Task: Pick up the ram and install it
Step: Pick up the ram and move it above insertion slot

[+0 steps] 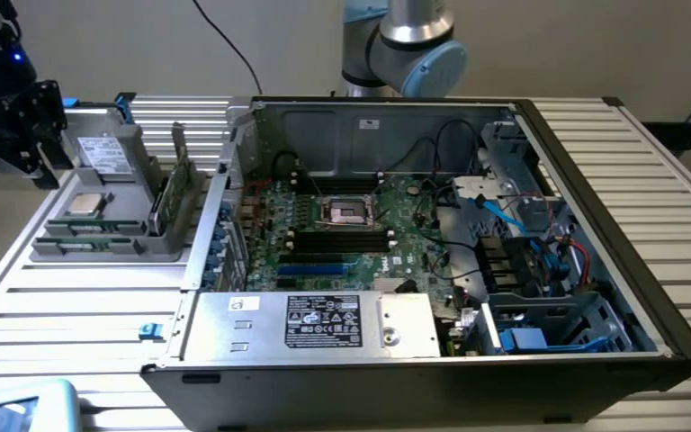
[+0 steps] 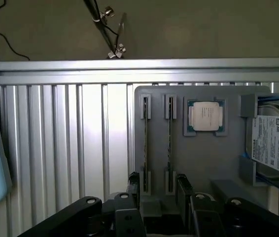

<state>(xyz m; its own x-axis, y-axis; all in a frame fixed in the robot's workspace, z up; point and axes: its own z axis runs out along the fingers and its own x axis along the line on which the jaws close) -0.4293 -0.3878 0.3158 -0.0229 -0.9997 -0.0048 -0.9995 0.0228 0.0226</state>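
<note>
**Status.** The gripper (image 2: pixel 158 186) is seen with its jaws spread wide and nothing is held between them. In the exterior view the gripper (image 1: pixel 31 135) is hung above one end of the grey parts tray (image 1: pixel 118 247), at the exterior view's left of the open computer case (image 1: pixel 633 225). No contact with any part is seen.

**Task item.** The ram (image 2: pixel 169 143) is stood on edge in a slotted holder of the tray (image 2: pixel 198 163), just beside a second ram stick (image 2: pixel 145 143) and near the processor chip (image 2: pixel 205 117). In the exterior view the ram (image 1: pixel 179 184) is seen upright along the tray's front side. Nothing is seen seated in the black memory slots (image 1: pixel 339 238) on the motherboard (image 1: pixel 412 247), so installation is judged not begun. Which stick is meant cannot be told.

**Risks (judged).**
- The two sticks are set close together, so an off-centre descent with jaws this wide could take both or knock the neighbour.
- The holder posts at the stick ends could be struck by a finger.
- A skewed grip would leave the stick tilted, and it could be jammed at a slot or against the case wall.
- Loose cables (image 1: pixel 442 193) are routed near the slots, so snagging is possible.

**Counts.**
- Ram sticks: two.
- Processor chip: one.
- Silver drive with white label (image 2: pixel 275 145): one.
- Memory slots: several, number not resolved.
</note>
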